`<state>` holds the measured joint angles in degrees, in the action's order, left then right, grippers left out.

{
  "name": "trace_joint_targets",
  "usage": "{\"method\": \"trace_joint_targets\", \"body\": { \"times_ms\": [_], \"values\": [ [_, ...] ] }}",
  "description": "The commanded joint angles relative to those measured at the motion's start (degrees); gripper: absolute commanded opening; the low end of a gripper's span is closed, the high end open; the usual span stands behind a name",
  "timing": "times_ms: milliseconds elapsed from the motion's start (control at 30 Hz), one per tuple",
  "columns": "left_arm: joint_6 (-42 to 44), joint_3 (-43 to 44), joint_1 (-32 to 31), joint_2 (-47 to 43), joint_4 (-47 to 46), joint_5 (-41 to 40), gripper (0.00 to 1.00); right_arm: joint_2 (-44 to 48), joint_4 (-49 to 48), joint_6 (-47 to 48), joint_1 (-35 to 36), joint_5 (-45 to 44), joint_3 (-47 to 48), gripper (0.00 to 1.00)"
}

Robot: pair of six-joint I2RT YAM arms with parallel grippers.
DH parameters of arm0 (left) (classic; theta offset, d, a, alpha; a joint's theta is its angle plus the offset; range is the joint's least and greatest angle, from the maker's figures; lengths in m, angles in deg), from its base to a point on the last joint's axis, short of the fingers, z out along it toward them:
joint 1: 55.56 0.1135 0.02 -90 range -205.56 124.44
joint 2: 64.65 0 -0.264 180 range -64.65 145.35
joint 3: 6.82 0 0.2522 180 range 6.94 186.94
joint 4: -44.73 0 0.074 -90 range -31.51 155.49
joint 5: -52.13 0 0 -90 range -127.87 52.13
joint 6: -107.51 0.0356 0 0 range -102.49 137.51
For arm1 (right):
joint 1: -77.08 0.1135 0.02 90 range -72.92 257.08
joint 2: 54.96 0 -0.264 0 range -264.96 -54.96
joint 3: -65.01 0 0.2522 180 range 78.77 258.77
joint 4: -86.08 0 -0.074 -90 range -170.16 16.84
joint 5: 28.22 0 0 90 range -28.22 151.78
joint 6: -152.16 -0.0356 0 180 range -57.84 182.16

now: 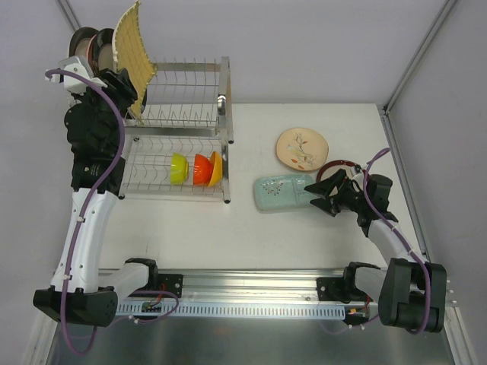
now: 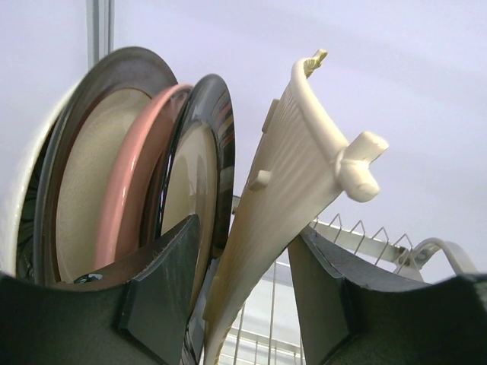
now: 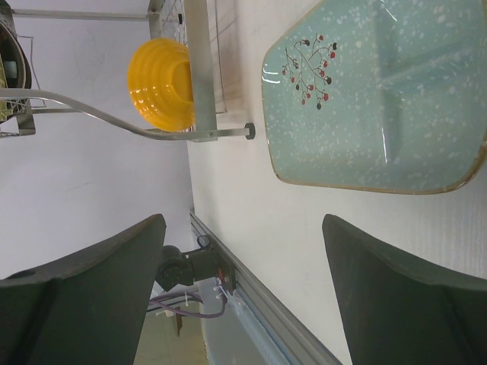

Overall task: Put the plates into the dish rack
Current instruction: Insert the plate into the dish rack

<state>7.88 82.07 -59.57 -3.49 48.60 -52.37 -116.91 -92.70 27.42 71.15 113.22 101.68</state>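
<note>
Your left end effector is at the far left of the upper tier of the shiny silver wire dish rack. Its fingers flank the yellow woven square plate, which stands on edge just right of three upright round plates. It is not gripping the plate. Your right end effector is spread wide and empty, low over the white counter at the right end of the pale teal rectangular dish.
</note>
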Motion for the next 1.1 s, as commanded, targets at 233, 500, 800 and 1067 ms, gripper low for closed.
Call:
{"method": "trace_joint_targets", "body": {
  "times_ms": [233, 500, 800, 1067],
  "values": [
    [-4.08, 4.85, 0.58, 0.62, 0.13, -2.11, 0.59, 0.52, -0.30, 1.78, 0.48, 0.33, 1.34, 0.89],
    [-5.75, 3.88, 0.58, -0.78, 1.72, -5.62, 0.68, 0.61, -0.12, 2.05, 0.48, 0.24, 1.43, 0.89],
    [-5.93, 4.32, 0.58, -1.05, 2.16, -8.61, 0.64, 0.69, 0.14, 2.13, 0.57, 0.06, 1.43, 0.89],
    [-7.86, 4.67, 0.58, -0.61, 3.47, -10.46, 0.62, 0.78, 0.23, 2.13, 0.57, 0.06, 1.52, 0.89]
  ]
}}
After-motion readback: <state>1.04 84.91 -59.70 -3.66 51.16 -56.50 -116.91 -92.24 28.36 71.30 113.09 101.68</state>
